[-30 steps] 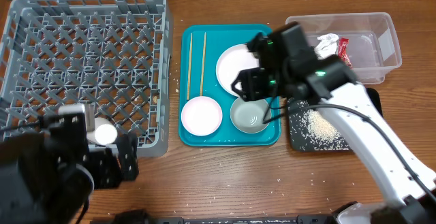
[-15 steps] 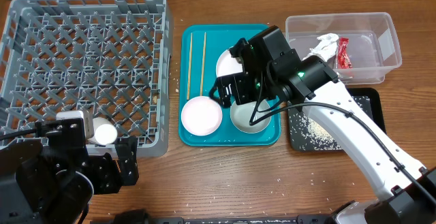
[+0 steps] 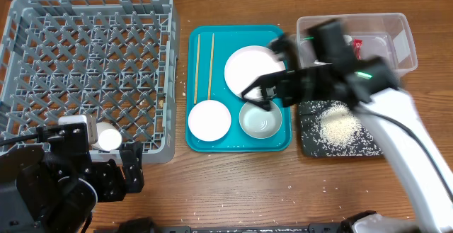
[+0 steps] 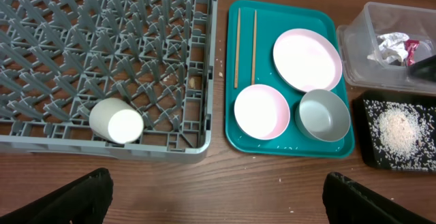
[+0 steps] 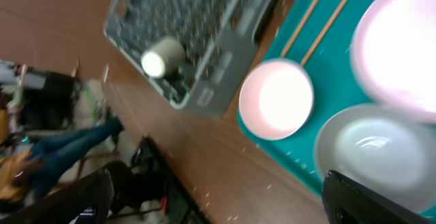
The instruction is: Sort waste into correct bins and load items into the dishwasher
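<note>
The grey dish rack (image 3: 85, 56) holds a white cup (image 3: 108, 138) on its side at its front edge. On the teal tray (image 3: 272, 33) lie two chopsticks (image 3: 204, 66), a pale-pink plate (image 3: 248, 66), a pink bowl (image 3: 209, 120) and a grey-green bowl (image 3: 260, 121). My right gripper (image 3: 256, 95) is open and empty, blurred, above the grey-green bowl's far rim. My left gripper (image 4: 221, 197) is open and empty over the rack's front edge, beside the cup. The clear tub (image 4: 354, 40) holds the napkin (image 4: 390, 45) and the red wrapper (image 4: 412, 47). Rice (image 3: 338, 125) lies in the black tray (image 3: 308, 144).
Loose rice grains are scattered on the wooden table in front of the teal tray (image 4: 286, 176). The right arm reaches from the right across the clear tub and the black tray. The rack (image 5: 197, 26) and the cup (image 5: 162, 55) also show in the right wrist view.
My right arm has swung back to the right, and its gripper has shifted from between the two bowls toward the grey-green bowl's far rim. The left arm has hardly moved.
</note>
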Tool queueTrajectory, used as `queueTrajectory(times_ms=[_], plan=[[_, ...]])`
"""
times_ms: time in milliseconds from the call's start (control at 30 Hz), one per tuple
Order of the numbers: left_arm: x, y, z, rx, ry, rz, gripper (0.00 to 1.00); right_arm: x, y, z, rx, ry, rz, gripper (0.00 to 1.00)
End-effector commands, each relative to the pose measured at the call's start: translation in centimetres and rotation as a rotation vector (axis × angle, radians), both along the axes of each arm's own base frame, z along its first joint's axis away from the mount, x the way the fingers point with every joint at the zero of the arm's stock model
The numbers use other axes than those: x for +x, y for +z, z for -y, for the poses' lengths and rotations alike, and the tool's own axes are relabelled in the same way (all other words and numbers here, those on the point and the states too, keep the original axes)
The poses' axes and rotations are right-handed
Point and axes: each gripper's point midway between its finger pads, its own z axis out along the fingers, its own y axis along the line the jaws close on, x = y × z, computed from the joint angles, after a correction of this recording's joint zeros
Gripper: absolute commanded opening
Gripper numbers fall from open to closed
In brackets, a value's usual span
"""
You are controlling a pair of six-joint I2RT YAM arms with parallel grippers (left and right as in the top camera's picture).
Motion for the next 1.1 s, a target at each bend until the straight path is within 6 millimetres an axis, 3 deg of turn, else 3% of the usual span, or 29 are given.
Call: queueTrajectory(times_ms=[0, 200, 400, 500, 600, 800, 1067], plan=[[0.0, 0.2, 0.0, 0.019, -0.015, 0.007, 1.0, -2.7, 6.7, 3.5, -0.003, 0.009, 0.342, 1.0], [0.0, 0.2, 0.0, 0.019, -0.015, 0.007, 1.0, -2.7, 9.0, 10.8, -0.278, -0.278, 0.679, 1.0], [0.0, 0.2, 0.0, 0.019, -0.015, 0.007, 1.0, -3.3, 8.2, 15.7, -0.317, -0.528, 0.899, 1.0], [0.0, 0.2, 0.0, 0.019, -0.015, 0.007, 1.0, -4.2, 5.6, 17.3, -0.306, -0.602, 0.965, 1.0], [0.0, 0.2, 0.0, 0.019, -0.015, 0.007, 1.0, -4.9, 1.8, 18.3, -0.31, -0.644, 0.99, 1.0], [0.0, 0.2, 0.0, 0.019, -0.015, 0.007, 1.0, -5.6, -5.8, 18.1, -0.294, -0.63, 0.992, 1.0], [0.0, 0.2, 0.0, 0.019, -0.015, 0.007, 1.0, -5.3, -10.3, 18.0, -0.273, -0.634, 1.026, 1.0]])
